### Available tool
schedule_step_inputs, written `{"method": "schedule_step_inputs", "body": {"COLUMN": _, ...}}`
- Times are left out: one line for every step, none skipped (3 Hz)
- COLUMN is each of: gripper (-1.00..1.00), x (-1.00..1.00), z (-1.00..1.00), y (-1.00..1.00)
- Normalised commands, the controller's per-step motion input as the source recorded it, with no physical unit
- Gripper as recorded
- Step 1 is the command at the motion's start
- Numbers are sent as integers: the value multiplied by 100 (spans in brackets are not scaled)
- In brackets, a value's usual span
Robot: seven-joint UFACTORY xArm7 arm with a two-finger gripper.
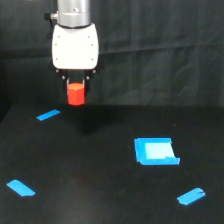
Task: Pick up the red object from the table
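Observation:
The red object [76,94] is a small red-orange stubby block. It hangs between the fingers of my gripper [76,91], which is shut on it. The gripper's white body is at the upper left of the exterior view. The block is held clear above the black table [100,170], in front of the black curtain. The fingers themselves are mostly hidden by the block and the dark background.
A blue square patch [156,151] lies on the table at the exterior view's right. Blue tape strips lie at the back left [48,115], front left [21,188] and front right [191,196]. A black curtain hangs behind.

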Motion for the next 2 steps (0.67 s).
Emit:
{"method": "schedule_step_inputs", "body": {"gripper": -100, "x": 1, "z": 24, "y": 0}}
{"method": "schedule_step_inputs", "body": {"gripper": -100, "x": 0, "z": 17, "y": -2}}
